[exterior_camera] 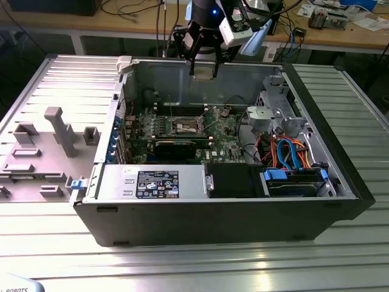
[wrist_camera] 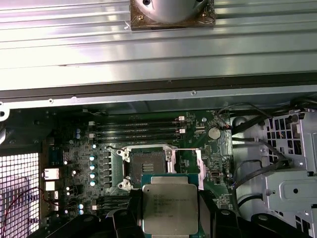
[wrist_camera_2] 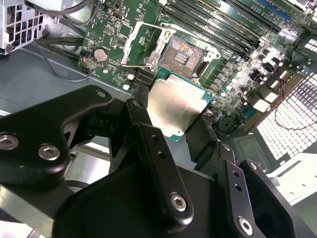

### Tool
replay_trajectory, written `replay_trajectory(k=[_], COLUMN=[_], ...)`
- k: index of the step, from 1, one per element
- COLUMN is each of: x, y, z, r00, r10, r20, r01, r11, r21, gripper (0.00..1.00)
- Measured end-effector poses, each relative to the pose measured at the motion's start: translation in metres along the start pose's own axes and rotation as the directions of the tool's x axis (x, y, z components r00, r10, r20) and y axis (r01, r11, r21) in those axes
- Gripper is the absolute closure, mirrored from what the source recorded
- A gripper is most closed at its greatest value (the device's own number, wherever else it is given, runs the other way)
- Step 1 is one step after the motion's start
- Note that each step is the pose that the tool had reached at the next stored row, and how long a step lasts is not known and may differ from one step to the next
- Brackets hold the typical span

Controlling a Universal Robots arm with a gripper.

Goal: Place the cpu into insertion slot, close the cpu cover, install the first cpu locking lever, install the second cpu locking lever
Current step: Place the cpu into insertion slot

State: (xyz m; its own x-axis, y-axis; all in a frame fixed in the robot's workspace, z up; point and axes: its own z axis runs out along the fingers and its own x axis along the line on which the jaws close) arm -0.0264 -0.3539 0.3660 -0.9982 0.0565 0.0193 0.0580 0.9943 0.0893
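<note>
The gripper (exterior_camera: 203, 66) is seen in the exterior view above the open PC case (exterior_camera: 340, 182), approx. over the rear part of the motherboard (exterior_camera: 228, 143), w/ the cpu (exterior_camera: 203, 73) carried at its tip. In both wrist views the cpu (wrist_camera_2: 178, 106) (wrist_camera: 169, 203) is pinched by two opposite edges between the black fingers (wrist_camera_2: 141, 116) (wrist_camera: 124, 220), w/ its pale metal top shown. It is held clear of the board & nothing else is touched by it. The gripper (wrist_camera_2: 173, 121) (wrist_camera: 171, 220) is thus narrowed to chip width, clamped on the cpu.

The insertion slot (exterior_camera: 186, 126) (wrist_camera_2: 184, 54) (wrist_camera: 148, 166) is left bare, w/ its dark contact field exposed inside the silvery rim. It is seen beyond the chip & apart from it. The cpu cover (wrist_camera_2: 130, 44) (wrist_camera: 201, 171) is swung off to one side of the slot, not laid over it.

Long black memory slots (wrist_camera_2: 213, 22) (wrist_camera: 138, 130) are seen beside the socket, & a coin cell (wrist_camera_2: 100, 54) (wrist_camera: 214, 133) is seated on the board past the cover.

In the exterior view a labelled power supply (exterior_camera: 152, 182) is set along the case's near wall. Blue & orange cables (exterior_camera: 289, 152) are bundled toward the exterior view's right. A grey fixture (exterior_camera: 58, 131) is placed on the ribbed metal table (exterior_camera: 182, 261) at the exterior view's left
</note>
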Motion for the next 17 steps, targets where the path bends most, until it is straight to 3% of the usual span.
replay_trajectory(k=[4,9,17], x=[0.0,0.0,0.0], y=[0.0,0.0,0.0], z=[0.0,0.0004,0.0004], r00=[1.0,0.9979,0.9976], r10=[0.008,0.065,0.069], r20=[0.0007,0.0058,0.0061], r01=[-0.008,-0.065,-0.069], r11=[1.0,0.9979,0.9976], r21=[-0.0001,-0.0014,-0.0015], gripper=[0.46,0.46,0.46])
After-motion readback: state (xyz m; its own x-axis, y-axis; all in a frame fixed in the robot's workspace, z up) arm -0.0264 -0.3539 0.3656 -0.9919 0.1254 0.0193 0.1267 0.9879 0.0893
